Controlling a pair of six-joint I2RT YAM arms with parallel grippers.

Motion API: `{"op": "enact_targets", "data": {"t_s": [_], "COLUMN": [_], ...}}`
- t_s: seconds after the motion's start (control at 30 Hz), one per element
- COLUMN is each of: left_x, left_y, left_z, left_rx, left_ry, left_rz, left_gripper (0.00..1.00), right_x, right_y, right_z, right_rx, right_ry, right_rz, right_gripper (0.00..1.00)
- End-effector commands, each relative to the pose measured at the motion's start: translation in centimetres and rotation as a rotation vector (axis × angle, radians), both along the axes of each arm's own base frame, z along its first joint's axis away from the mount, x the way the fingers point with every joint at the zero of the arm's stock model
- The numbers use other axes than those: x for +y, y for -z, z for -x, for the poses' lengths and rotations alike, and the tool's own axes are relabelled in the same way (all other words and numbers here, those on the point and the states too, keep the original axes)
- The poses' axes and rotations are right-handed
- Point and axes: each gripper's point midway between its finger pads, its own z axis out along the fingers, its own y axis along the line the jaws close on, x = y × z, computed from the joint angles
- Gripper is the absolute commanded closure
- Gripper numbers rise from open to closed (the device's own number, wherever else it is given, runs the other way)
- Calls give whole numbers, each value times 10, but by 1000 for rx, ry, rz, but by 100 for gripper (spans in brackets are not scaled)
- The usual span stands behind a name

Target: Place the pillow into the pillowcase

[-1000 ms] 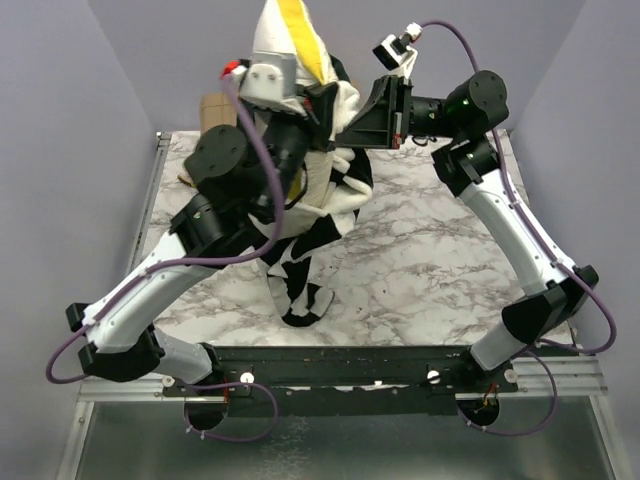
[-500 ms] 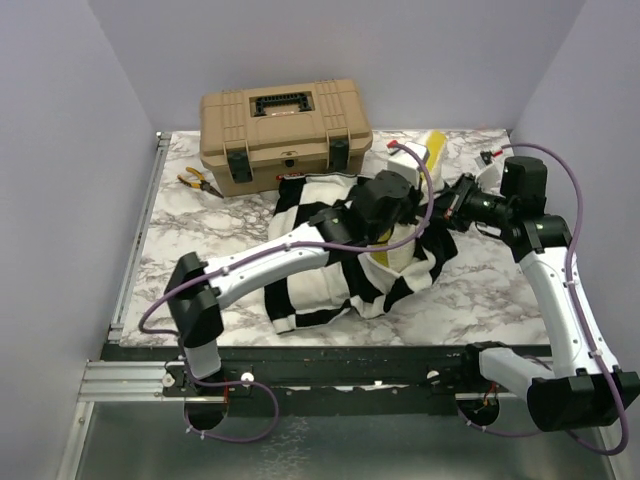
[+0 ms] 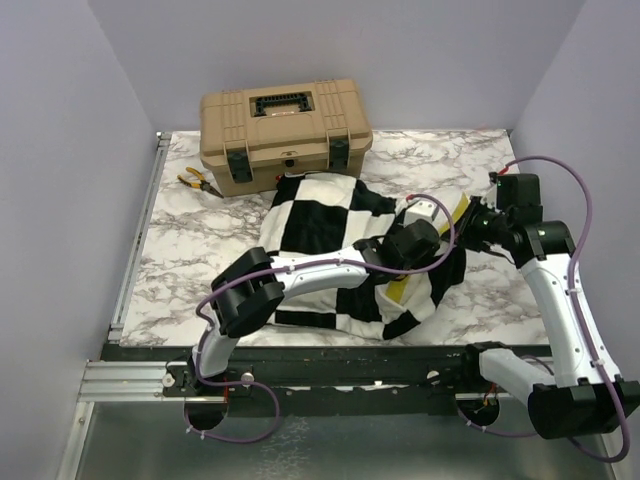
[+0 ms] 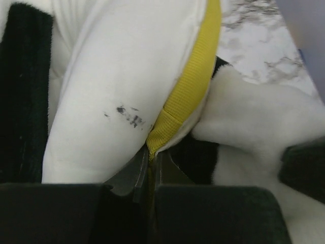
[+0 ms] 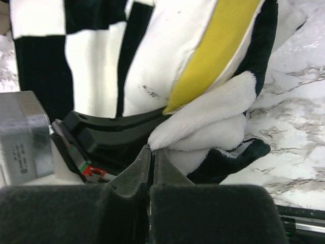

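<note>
Pinching pillow (image 4: 117,76): left pincer (image 4: 151,158); grey block's (image 5: 25,137) print illegible.

Left pincer (image 4: 150,158), right pincer (image 5: 151,152) pinched closed

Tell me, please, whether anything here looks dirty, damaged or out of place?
The pillow has small dark smudges on its white fabric beside the yellow edge strip, like dirt marks, clear in the left wrist view. Yellow-handled pliers lie loose beside the toolbox.
</note>
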Motion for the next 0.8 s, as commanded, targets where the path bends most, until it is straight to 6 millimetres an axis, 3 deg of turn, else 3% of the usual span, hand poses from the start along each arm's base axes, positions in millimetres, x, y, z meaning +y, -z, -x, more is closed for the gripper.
{"op": "enact_targets", "data": {"t_s": [0.0, 0.13, 0.23, 0.33, 0.47, 0.5, 0.57, 0.63, 0.77], "left_x": [143, 210, 252, 286, 308, 309, 306, 297, 268], "left_y": [89, 77, 65, 53, 44, 45, 49, 50, 38], "left_z": [-10, -9, -1, 9, 21, 23, 27, 29, 26], "left_rx": [80, 52, 41, 33, 49, 60, 89, 118, 150], "left_ry": [-293, -444, -545, -636, -698, -703, -708, -692, -636], "left_rz": [-462, -511, -570, -615, -594, -582, -544, -494, -339], "left_gripper": [100, 100, 100, 100, 100, 100, 100, 100, 100], "right_x": [24, 71, 93, 96, 84, 78, 67, 60, 62], "right_y": [13, 15, 19, 31, 59, 69, 86, 90, 78], "right_z": [-9, -11, -12, -16, -13, -10, -6, -5, -11], "right_rx": [-5, 9, 41, 96, 203, 238, 278, 264, 189], "right_ry": [-110, -301, -387, -424, -420, -414, -399, -394, -410], "right_rz": [-91, -341, -494, -498, -391, -345, -266, -217, -218], "right_gripper": [100, 100, 100, 100, 99, 94, 66, 45, 22]}}
